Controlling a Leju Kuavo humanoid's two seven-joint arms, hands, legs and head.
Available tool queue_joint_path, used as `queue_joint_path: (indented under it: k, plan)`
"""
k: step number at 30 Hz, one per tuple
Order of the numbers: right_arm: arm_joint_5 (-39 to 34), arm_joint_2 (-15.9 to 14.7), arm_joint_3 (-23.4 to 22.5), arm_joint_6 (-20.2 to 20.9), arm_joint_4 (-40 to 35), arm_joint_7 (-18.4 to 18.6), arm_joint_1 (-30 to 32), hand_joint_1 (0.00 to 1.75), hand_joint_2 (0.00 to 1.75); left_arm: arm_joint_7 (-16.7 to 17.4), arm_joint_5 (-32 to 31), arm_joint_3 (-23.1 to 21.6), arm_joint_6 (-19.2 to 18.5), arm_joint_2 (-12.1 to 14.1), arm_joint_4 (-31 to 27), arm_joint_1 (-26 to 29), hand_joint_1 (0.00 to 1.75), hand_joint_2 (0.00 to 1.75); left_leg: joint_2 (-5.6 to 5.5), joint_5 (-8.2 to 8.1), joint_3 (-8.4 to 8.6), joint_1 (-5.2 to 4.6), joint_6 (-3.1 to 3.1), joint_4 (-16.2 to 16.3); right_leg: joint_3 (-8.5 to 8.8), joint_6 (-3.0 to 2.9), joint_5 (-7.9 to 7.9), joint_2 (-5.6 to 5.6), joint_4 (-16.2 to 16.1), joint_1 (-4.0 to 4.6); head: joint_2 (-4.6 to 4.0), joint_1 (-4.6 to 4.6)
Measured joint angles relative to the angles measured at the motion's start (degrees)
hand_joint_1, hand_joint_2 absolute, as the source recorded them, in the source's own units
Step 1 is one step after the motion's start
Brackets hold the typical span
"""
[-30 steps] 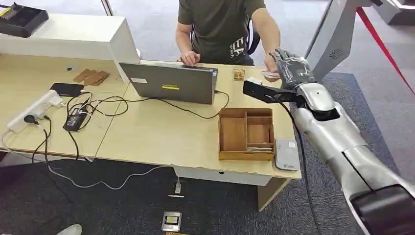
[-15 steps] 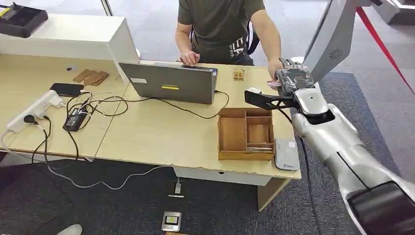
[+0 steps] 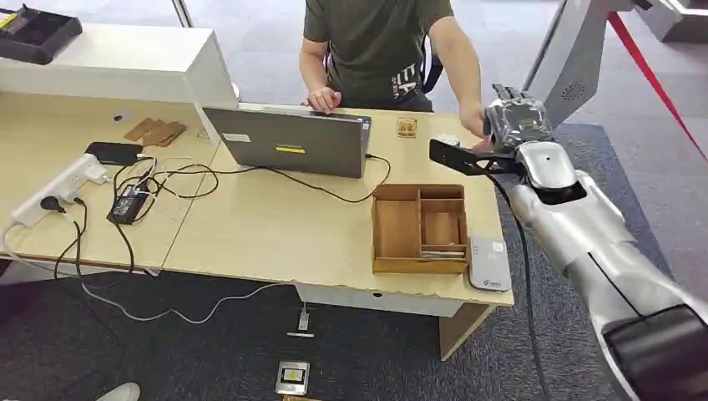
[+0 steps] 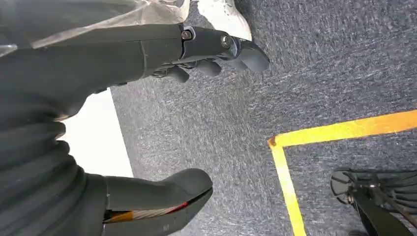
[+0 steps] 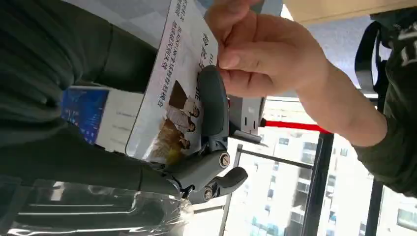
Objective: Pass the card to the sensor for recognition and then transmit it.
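Observation:
My right hand (image 3: 515, 124) is raised past the table's far right corner and holds a printed card (image 5: 172, 83), with one dark finger (image 5: 213, 98) pressed across its face. A person's hand (image 5: 260, 59) pinches the same card at its other end; in the head view that hand (image 3: 472, 119) meets mine. The sensor (image 3: 488, 263), a flat grey-white pad, lies on the table near its front right corner, well below my right hand. My left hand (image 4: 74, 73) hangs over grey carpet with fingers apart and nothing in it.
A wooden divided tray (image 3: 376, 225) sits beside the sensor. An open laptop (image 3: 288, 142), cables and a power strip (image 3: 63, 184) occupy the middle and left of the table (image 3: 275, 225). The person (image 3: 376, 42) sits behind the table. A grey stand (image 3: 568, 58) rises at far right.
My right hand has moved right and slightly away from the table's middle. The person's hand has followed it and stays at the card.

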Motion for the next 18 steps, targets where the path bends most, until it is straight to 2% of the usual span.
queue_joint_path:
  k: [8, 11, 18]
  plan:
    - [-9.93, -3.80, -5.23, -5.74, -3.92, -4.04, 1.04, 1.75, 1.75, 0.00, 0.00, 0.48, 0.00, -0.07, 0.00, 0.11, 0.00, 1.75, -0.01, -0.01, 0.03, 0.01, 0.01, 0.01, 0.02, 0.00, 0.00, 0.00, -0.04, 0.00, 0.00, 0.02]
    - [-12.21, -5.75, -7.34, -6.73, -6.34, -4.65, 3.42, 1.75, 1.75, 0.00, 0.04, 0.85, 0.00, -0.07, 0.00, 0.14, 0.00, 1.75, -0.01, -0.02, 0.02, 0.01, 0.02, 0.01, 0.05, 0.01, 0.00, 0.00, -0.05, -0.01, 0.00, 0.04]
    - [-12.65, -7.74, -10.45, -6.97, -9.75, -4.72, 5.75, 1.75, 1.75, 0.00, 0.04, 1.40, 0.00, -0.07, 0.00, 0.10, 0.00, 1.75, 0.02, -0.03, 0.05, -0.02, 0.03, 0.01, 0.01, 0.03, 0.02, 0.06, -0.04, -0.01, 0.00, 0.00]
